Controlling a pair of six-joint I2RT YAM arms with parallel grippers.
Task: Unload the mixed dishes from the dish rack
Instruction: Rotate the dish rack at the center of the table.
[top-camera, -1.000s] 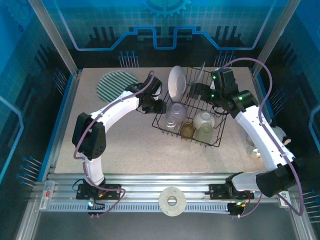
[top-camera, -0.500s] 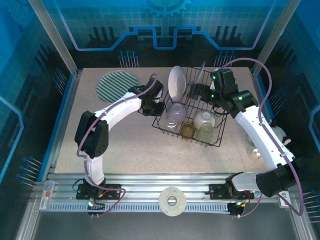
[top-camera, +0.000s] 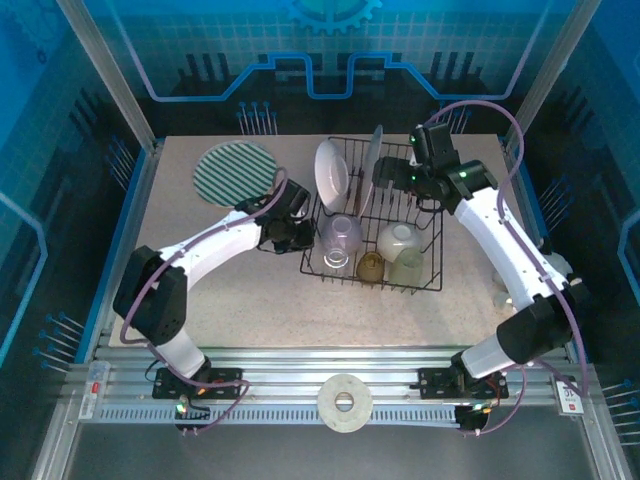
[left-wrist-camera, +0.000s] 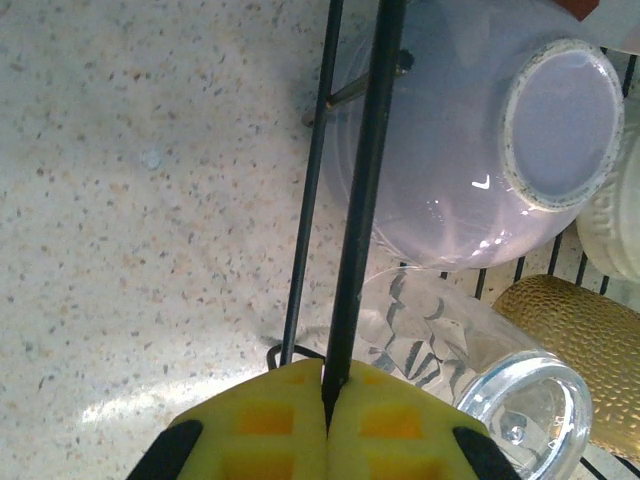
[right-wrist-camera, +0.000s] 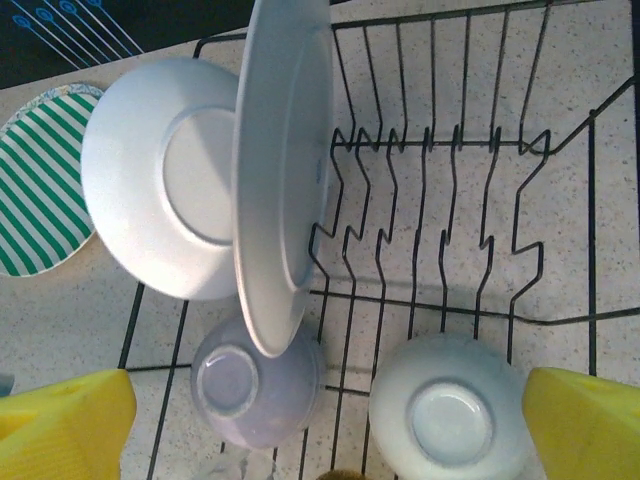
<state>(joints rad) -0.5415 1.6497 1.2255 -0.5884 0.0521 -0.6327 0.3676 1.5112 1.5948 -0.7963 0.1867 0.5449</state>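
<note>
Seen from above, left gripper (top-camera: 290, 232) grips the dish rack (top-camera: 405, 286) at its left rim; right gripper (top-camera: 393, 180) hangs over its far end. Left wrist: pads (left-wrist-camera: 260, 435) clenched on rack wire (left-wrist-camera: 365, 200), lilac cup (left-wrist-camera: 470, 150) just beyond. Right wrist: fingers (right-wrist-camera: 62, 425) released wide, upright plates (right-wrist-camera: 285, 170) ahead.

Speckled beige tabletop (top-camera: 255, 300); white ring-shaped disc (top-camera: 344, 402) on metal rail (top-camera: 280, 392) at near edge; blue walls (top-camera: 320, 60) behind.

Two white plates (right-wrist-camera: 160, 180) standing upright, crowding dish rack (top-camera: 370, 281) left tines; slots rightward lying free. Near row filling with lilac cup (right-wrist-camera: 255, 385), cream cup (right-wrist-camera: 450, 410). Side wire sitting clamped in left gripper (left-wrist-camera: 327, 420). Leftward, table (top-camera: 250, 300) lying open.
</note>
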